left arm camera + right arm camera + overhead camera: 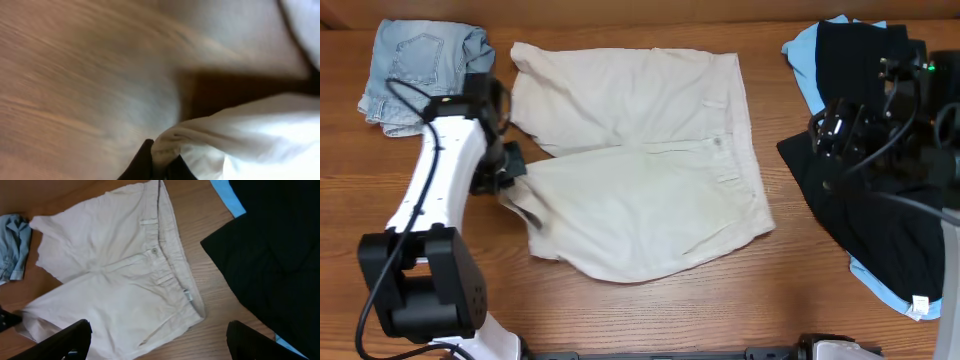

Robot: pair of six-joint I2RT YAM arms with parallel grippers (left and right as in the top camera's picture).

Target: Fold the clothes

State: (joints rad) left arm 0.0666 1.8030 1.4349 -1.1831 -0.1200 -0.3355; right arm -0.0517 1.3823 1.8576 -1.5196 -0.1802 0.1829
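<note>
The beige khaki shorts [640,160] lie spread flat in the middle of the table, waistband to the right. My left gripper [512,182] is shut on the hem of the near leg at its left end; the left wrist view shows the beige cloth [240,135] pinched between the dark fingers [161,167]. My right gripper [835,130] is open and empty, raised at the right above the black garments [880,200]. The right wrist view shows the shorts [115,280] below and the open fingers [157,342] at the frame's bottom.
Faded denim shorts [420,70] lie bunched at the back left, just beyond my left arm. A sky-blue garment [805,60] lies under the black ones at the right, its edge showing near the front right [895,295]. Bare wooden table [720,310] lies in front.
</note>
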